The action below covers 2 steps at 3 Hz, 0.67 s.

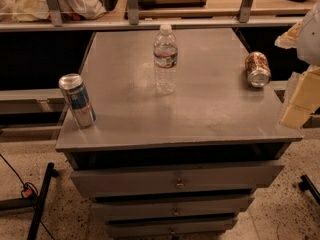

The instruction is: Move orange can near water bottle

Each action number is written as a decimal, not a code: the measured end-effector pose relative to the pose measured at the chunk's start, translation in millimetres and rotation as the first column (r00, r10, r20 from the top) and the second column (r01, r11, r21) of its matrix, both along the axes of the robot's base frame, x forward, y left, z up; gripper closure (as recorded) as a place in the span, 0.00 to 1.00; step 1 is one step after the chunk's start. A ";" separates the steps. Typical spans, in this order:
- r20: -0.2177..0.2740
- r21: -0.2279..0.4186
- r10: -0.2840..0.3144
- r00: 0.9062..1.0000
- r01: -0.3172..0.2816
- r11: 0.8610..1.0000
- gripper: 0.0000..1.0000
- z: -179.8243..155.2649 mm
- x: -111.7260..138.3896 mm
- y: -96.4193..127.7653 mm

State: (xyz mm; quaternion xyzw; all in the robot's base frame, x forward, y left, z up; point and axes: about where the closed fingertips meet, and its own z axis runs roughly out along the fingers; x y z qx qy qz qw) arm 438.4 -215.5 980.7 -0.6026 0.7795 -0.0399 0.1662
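The orange can [257,69] lies on its side near the right edge of the grey cabinet top [200,109], its silver top facing the front. The water bottle [165,59] stands upright near the middle of the top, well left of the can. My gripper [301,100] hangs at the right edge of the view, beside the cabinet's right edge and a little in front of and to the right of the orange can, not touching it.
A tall slim blue-and-silver can [77,100] stands near the front left corner. The cabinet has several drawers [175,181] below. A shelf with metal posts [132,6] runs behind it. A black stand leg and cable [40,199] lie on the floor at left.
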 end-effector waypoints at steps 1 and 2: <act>0.006 0.007 -0.005 1.000 0.005 1.000 0.00 1.9 4.2 -0.5; 0.037 0.019 -0.023 0.999 0.022 1.000 0.00 11.0 29.7 -5.4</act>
